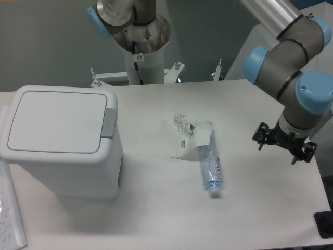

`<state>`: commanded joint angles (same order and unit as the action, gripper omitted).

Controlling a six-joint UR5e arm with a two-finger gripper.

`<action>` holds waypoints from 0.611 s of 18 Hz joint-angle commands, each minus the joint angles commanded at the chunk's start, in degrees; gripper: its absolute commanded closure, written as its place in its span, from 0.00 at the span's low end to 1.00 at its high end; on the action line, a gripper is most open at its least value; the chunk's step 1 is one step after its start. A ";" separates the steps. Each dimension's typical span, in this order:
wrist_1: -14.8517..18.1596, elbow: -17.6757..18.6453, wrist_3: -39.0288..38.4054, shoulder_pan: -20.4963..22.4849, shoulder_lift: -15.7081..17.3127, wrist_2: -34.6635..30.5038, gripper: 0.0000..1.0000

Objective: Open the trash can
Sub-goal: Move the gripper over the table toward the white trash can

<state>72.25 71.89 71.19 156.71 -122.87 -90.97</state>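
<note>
The trash can (62,156) is a boxy white bin on the left of the table. Its flat lid (54,121) lies shut, and the light grey push tab (110,121) sits on the lid's right edge. My gripper (284,145) hangs over the right side of the table, far from the bin. Its black fingers (261,136) are spread apart with nothing between them.
A crushed clear plastic bottle (210,167) and a crumpled wrapper (190,137) lie mid-table between bin and gripper. The robot's base column (141,52) stands at the back. A white sheet (10,213) lies at the left edge, and a dark object (324,225) at the right edge.
</note>
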 joint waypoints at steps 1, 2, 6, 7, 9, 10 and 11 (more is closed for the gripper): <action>0.00 0.17 0.00 -0.09 0.00 0.00 0.00; 0.09 0.18 0.00 -0.18 0.00 0.09 0.00; 0.17 0.18 -0.09 -0.35 0.70 2.28 0.00; 0.26 0.35 0.09 -0.35 1.49 2.89 0.00; -0.26 2.54 0.17 -0.61 2.11 4.04 0.00; -0.26 3.33 0.00 -1.05 2.72 5.00 0.00; -0.52 4.56 0.00 -1.23 3.33 5.88 0.00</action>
<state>71.72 76.45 71.19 155.48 -119.54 -85.09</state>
